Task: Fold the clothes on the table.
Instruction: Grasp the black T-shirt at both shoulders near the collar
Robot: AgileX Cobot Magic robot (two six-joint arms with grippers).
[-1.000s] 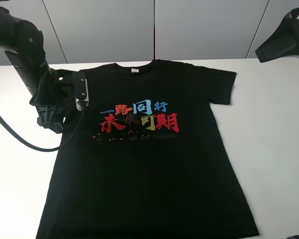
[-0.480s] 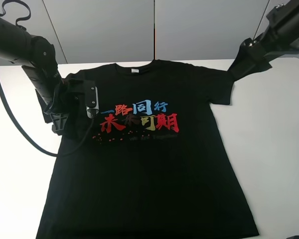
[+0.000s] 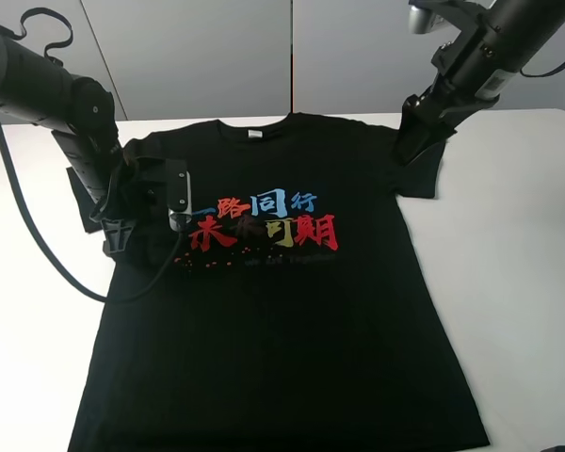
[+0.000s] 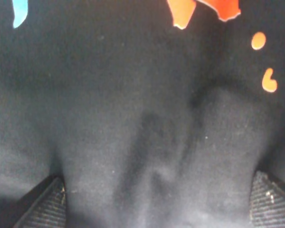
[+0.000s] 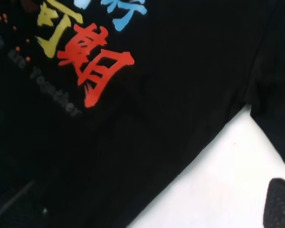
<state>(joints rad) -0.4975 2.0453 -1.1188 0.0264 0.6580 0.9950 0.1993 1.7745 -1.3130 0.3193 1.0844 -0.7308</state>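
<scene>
The black T-shirt (image 3: 282,311) lies flat, chest up, on the white table (image 3: 518,282), with red, blue and yellow characters (image 3: 264,221) on its chest. My left gripper (image 3: 118,235) is down on the shirt beside its left sleeve. In the left wrist view the gripper (image 4: 156,211) is open, and a raised fold of black cloth (image 4: 156,156) sits between the two pads (image 4: 40,209). My right gripper (image 3: 411,149) hovers over the shirt's right shoulder by the sleeve (image 3: 424,165). It is open and empty (image 5: 147,209), above the armpit (image 5: 244,107).
Bare white table (image 5: 213,175) lies on both sides of the shirt. The shirt's hem runs off the front edge of the exterior view. A black cable (image 3: 38,254) hangs from the left arm over the table. Grey wall panels (image 3: 198,56) stand behind.
My right arm has swung in from the upper right and down to the shirt's right shoulder. My left gripper has shifted right, further onto the shirt.
</scene>
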